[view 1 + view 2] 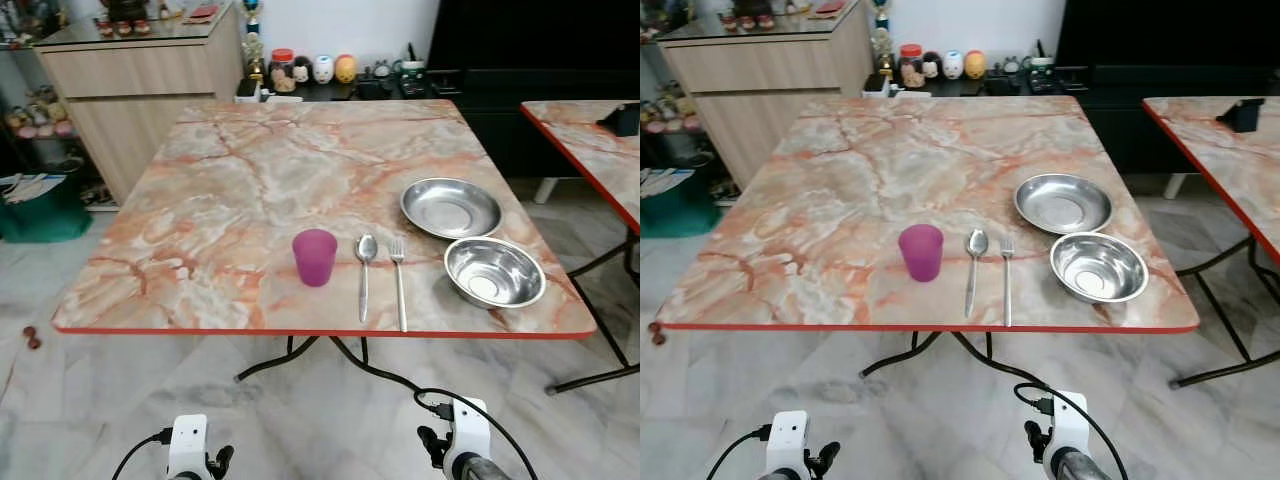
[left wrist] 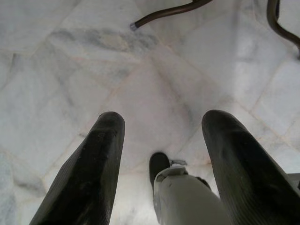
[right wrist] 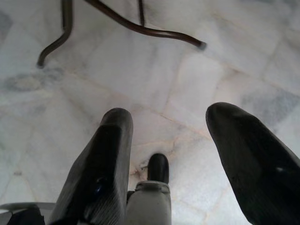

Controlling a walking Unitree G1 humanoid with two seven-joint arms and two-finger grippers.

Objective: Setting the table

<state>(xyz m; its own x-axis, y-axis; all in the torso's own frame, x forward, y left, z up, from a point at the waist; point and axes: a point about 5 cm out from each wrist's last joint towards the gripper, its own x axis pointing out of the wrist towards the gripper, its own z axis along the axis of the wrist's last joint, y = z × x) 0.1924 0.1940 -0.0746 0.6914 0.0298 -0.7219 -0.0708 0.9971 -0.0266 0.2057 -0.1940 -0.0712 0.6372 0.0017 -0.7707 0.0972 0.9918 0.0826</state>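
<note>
On the marble-patterned table [image 1: 250, 190], near its front edge, stand a purple cup [image 1: 314, 257], a spoon [image 1: 365, 272] and a fork [image 1: 399, 282] side by side. To their right lie a shallow steel plate [image 1: 450, 207] and a steel bowl [image 1: 494, 272] just in front of it. Both arms hang low in front of the table. My left gripper [image 2: 159, 136] is open above the floor. My right gripper [image 3: 168, 131] is open too, nothing between its fingers.
A second marble table [image 1: 590, 150] stands to the right. A wooden cabinet [image 1: 140, 80] is at the back left, a dark low unit [image 1: 480, 90] with jars and figurines behind the table. Curved metal table legs [image 1: 300, 355] cross the pale marble floor.
</note>
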